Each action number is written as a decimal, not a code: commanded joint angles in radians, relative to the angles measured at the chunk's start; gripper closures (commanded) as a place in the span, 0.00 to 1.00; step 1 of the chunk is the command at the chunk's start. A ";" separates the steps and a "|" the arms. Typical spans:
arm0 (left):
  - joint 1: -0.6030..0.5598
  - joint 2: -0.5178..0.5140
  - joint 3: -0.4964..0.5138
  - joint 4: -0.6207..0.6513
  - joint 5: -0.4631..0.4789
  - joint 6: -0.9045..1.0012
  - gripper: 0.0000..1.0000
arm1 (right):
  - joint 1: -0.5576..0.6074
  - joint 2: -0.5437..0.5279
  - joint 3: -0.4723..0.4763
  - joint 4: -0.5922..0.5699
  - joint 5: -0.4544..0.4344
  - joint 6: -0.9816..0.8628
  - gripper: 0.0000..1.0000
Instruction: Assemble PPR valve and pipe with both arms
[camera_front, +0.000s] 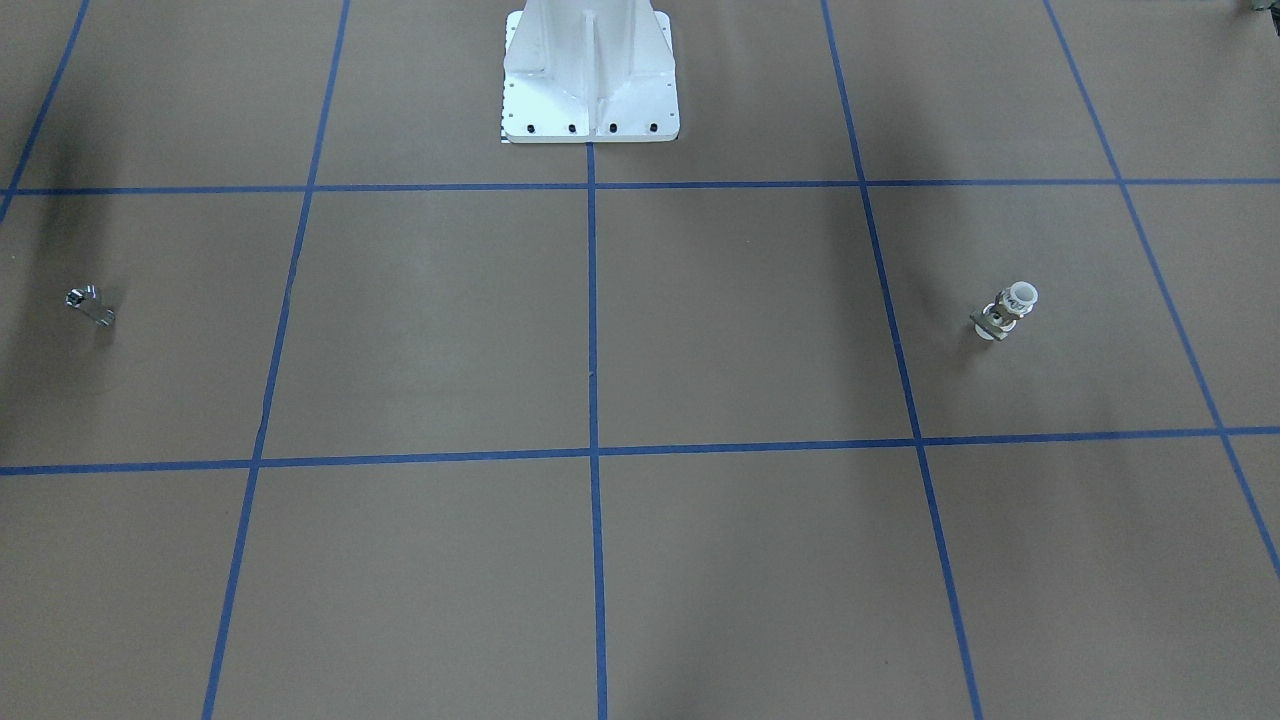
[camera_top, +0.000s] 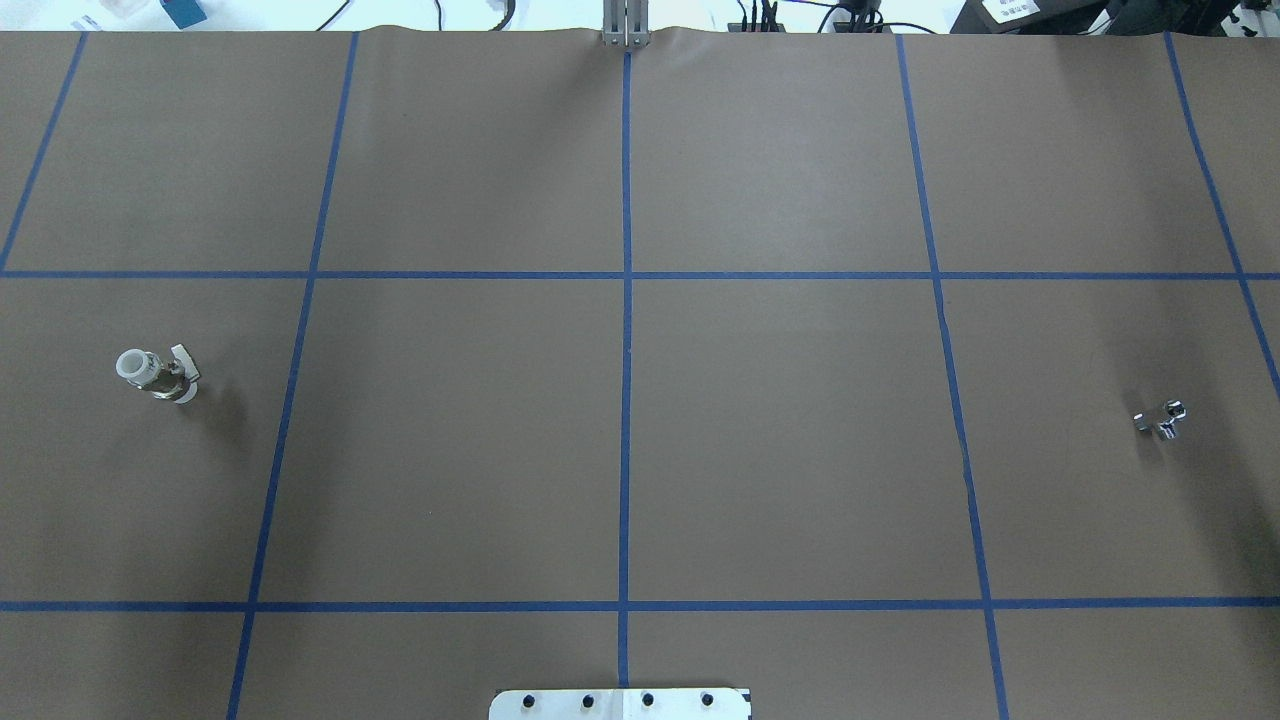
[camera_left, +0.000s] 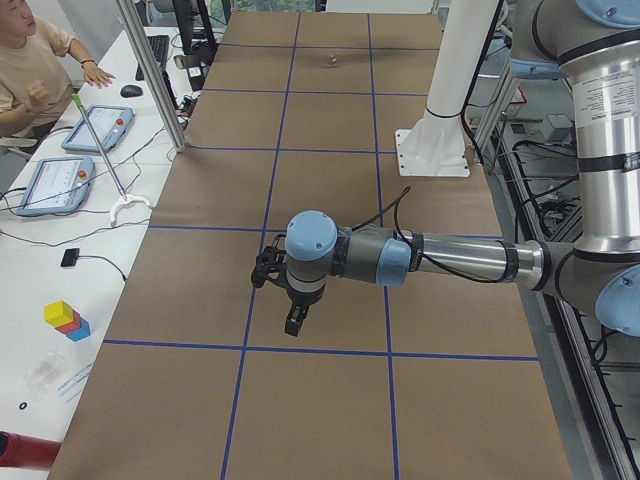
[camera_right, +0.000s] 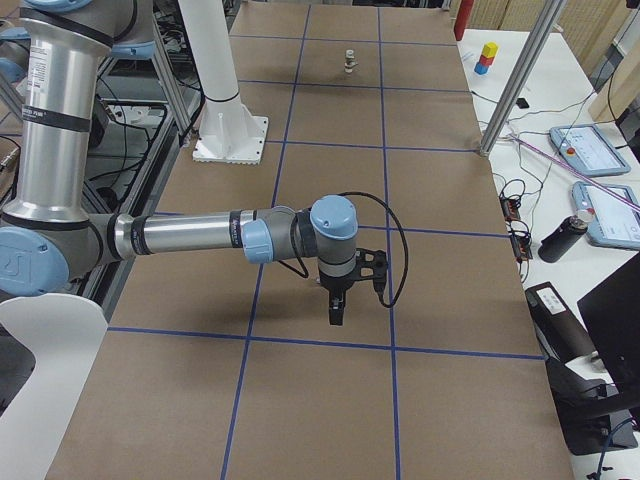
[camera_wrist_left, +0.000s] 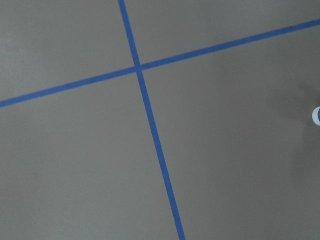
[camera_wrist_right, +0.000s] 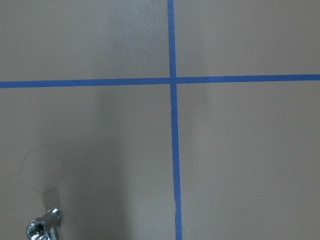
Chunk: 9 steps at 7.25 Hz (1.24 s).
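The white PPR valve with its grey-tan lever stands on the brown table, at the left in the overhead view and far off in the exterior right view. A white sliver at the left wrist view's right edge may be part of it. The silver pipe lies at the overhead view's right and in the right wrist view's bottom left corner. My left gripper and right gripper hang above the table, each in a side view only. I cannot tell whether they are open or shut.
The white flanged pedestal stands at the robot's edge of the table. Blue tape lines divide the brown table into squares. An operator, tablets and cables are on a side bench beyond the table's far edge.
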 joint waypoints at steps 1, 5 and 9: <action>0.000 -0.054 0.011 -0.154 0.000 -0.005 0.00 | 0.000 0.001 0.000 0.001 0.004 0.000 0.00; 0.171 -0.193 0.019 -0.326 -0.003 -0.237 0.00 | 0.000 0.001 0.001 0.001 0.007 0.000 0.00; 0.415 -0.168 0.012 -0.416 0.017 -0.414 0.00 | 0.000 -0.002 0.001 0.001 0.007 0.000 0.00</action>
